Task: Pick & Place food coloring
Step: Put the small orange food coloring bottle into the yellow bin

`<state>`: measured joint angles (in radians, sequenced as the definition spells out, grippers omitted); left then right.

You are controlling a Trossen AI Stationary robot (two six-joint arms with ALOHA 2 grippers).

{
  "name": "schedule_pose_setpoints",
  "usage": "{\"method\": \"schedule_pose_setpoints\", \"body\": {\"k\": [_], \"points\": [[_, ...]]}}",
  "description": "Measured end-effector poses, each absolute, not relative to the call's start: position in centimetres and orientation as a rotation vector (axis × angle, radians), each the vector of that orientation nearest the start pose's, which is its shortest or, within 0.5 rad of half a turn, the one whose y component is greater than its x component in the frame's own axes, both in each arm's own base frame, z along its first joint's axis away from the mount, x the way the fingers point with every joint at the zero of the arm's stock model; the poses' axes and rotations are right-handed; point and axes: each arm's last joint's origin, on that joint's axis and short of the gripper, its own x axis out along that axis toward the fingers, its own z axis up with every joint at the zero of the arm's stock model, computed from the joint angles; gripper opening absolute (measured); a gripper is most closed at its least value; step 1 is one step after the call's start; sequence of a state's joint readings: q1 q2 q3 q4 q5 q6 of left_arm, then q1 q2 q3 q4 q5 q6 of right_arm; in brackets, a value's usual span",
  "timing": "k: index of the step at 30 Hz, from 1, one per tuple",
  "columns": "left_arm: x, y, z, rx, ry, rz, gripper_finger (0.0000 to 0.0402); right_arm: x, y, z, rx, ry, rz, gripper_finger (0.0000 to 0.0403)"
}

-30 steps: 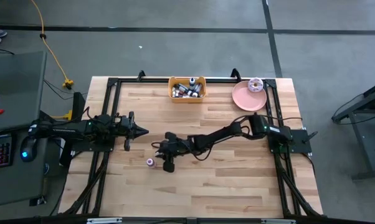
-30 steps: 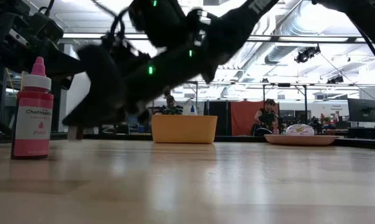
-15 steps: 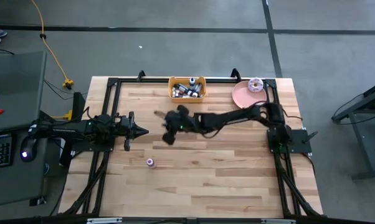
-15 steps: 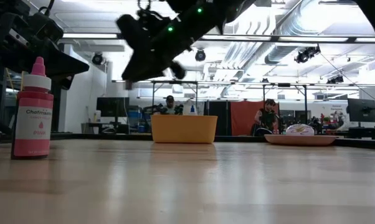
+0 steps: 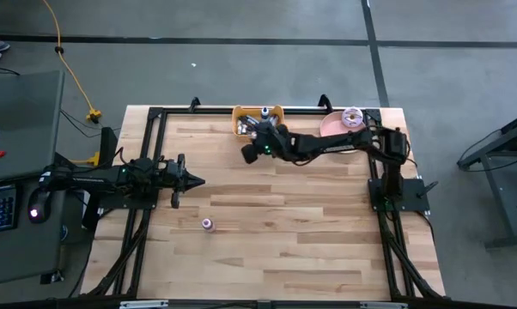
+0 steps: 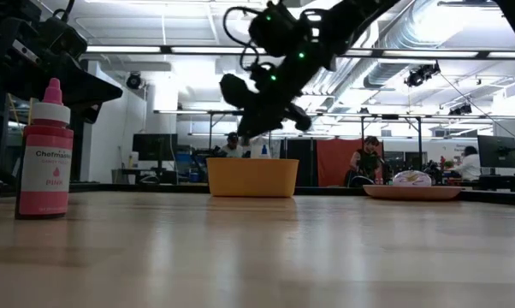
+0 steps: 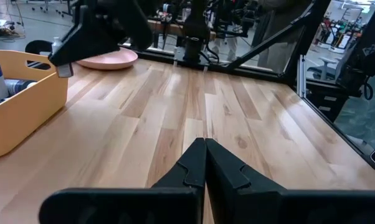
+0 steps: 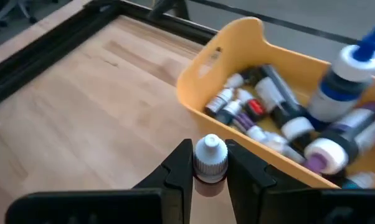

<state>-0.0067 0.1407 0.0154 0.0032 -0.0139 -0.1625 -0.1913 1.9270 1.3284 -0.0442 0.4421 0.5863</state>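
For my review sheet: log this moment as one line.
right gripper: shut on bottle, beside yellow bin | left gripper: shut, idle | pink bottle: on table

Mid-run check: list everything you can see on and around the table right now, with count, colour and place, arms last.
Yellow bin: one, yellow, far edge of table, holding a heap of small bottles.
Held bottle: one, whitish cap, between the right gripper's fingers, just short of the bin.
Pink bottle: one, pink, upright, alone on the near left of the table.
Pink plate: one, pink, far right, carrying a donut.
Table: one, light wood.
People: several, in the room behind, low view.
Left gripper: shut, waiting at the left side.
Right gripper: shut on the held bottle, beside the bin.
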Motion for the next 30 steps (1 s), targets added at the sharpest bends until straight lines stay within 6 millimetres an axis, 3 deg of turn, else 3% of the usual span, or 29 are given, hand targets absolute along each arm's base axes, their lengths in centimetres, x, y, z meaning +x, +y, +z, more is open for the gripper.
{"method": "schedule_pose_setpoints", "body": {"k": [8,19,24,30], "points": [[10.5,0.0,15.8,-0.161,0.121,0.018,0.0001,39.0,-11.4,20.8,0.496,0.433,-0.846,0.0066],[10.5,0.0,15.8,-0.161,0.121,0.017,0.0001,38.4,-15.7,23.3,0.557,0.411,-0.808,0.0066],[10.5,0.0,15.8,-0.161,0.121,0.018,0.0001,38.2,-17.6,23.9,0.452,0.511,-0.783,0.0066],[10.5,0.0,15.8,-0.161,0.122,0.018,0.0001,39.9,-19.3,24.1,0.273,0.62,-0.577,0.0066]]}}
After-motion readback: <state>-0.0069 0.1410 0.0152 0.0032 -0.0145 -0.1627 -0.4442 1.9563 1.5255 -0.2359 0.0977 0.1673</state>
